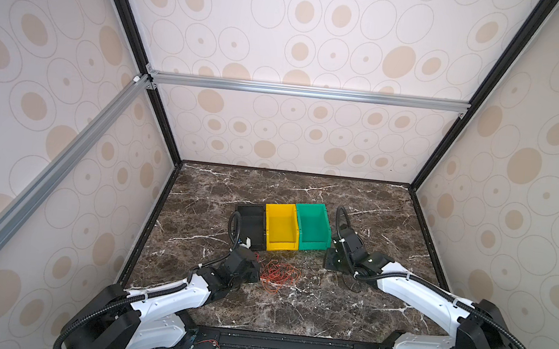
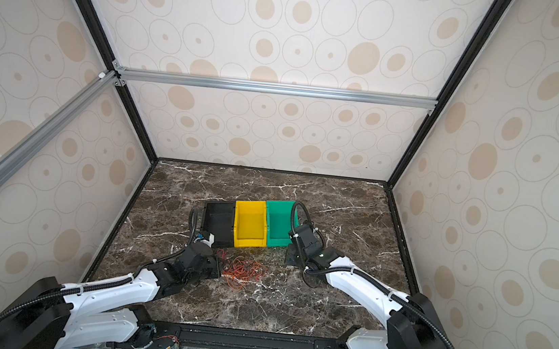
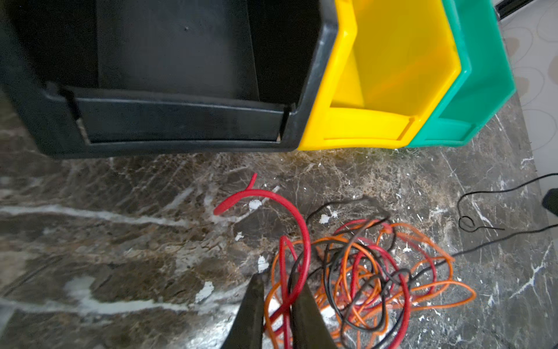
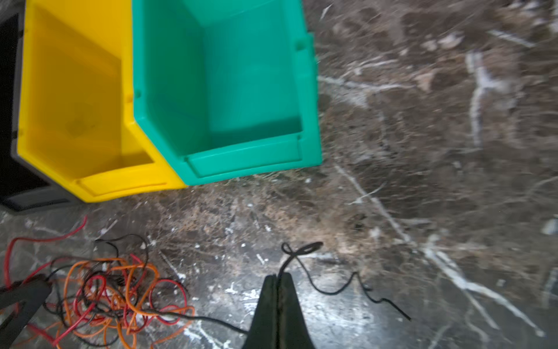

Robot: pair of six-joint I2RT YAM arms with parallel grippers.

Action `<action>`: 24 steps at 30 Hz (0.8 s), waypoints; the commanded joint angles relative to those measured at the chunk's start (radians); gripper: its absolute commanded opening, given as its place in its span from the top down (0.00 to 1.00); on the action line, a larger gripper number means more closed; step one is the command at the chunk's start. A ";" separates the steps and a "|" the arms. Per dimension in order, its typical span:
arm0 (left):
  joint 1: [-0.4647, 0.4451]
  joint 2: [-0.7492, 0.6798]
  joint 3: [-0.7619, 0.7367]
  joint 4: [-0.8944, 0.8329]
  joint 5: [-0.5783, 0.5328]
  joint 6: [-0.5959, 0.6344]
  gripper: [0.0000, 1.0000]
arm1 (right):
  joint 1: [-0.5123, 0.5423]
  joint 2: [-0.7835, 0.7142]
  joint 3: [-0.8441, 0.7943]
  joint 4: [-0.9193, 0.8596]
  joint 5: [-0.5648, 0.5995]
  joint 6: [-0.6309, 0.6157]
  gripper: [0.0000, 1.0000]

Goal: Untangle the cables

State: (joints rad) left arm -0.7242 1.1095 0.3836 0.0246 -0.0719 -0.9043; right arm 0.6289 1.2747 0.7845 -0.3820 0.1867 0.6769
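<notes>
Left gripper (image 3: 279, 279) sits low at the left edge of the cables (image 1: 280, 274). Its jaws stand a narrow gap apart, with red loops running between them but not visibly pinched. The orange, red and black heap lies on the marble tabletop (image 1: 292, 311), just in front of the black bin (image 1: 249, 208) and yellow bin (image 1: 279, 228), with the green bin (image 1: 313, 226) ending the row. On the right, the right gripper (image 4: 277, 275) is clamped tight on a black cable (image 4: 330, 293), whose curly free end lies on the marble.
</notes>
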 commanded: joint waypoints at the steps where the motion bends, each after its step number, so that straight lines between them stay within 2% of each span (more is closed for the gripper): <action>1: 0.012 -0.037 -0.007 -0.063 -0.058 -0.021 0.83 | -0.054 -0.047 -0.027 -0.091 0.103 -0.030 1.00; 7: 0.028 -0.117 -0.008 -0.169 -0.124 -0.055 0.89 | -0.159 -0.112 -0.040 -0.134 0.145 -0.055 1.00; 10: 0.045 -0.177 -0.016 -0.239 -0.164 -0.090 0.92 | -0.225 -0.136 -0.047 -0.148 0.128 -0.072 1.00; 13: 0.063 -0.240 -0.042 -0.237 -0.150 -0.092 0.92 | -0.241 -0.160 -0.051 -0.139 0.105 -0.102 1.00; 15: 0.063 -0.265 -0.062 -0.169 -0.097 -0.063 0.86 | -0.240 -0.167 -0.050 -0.109 0.028 -0.135 1.00; 19: 0.064 -0.244 -0.080 0.042 0.067 0.016 0.67 | -0.238 -0.138 -0.031 -0.063 -0.205 -0.167 1.00; 22: 0.054 -0.165 -0.067 0.192 0.199 0.070 0.54 | -0.224 -0.110 -0.025 -0.029 -0.299 -0.182 1.00; 24: 0.032 -0.099 -0.040 0.240 0.239 0.104 0.47 | -0.210 -0.087 -0.023 -0.007 -0.339 -0.191 1.00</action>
State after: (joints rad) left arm -0.6777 0.9531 0.3027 0.1158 0.0479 -0.8726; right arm 0.4030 1.1614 0.7460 -0.4274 -0.0261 0.5213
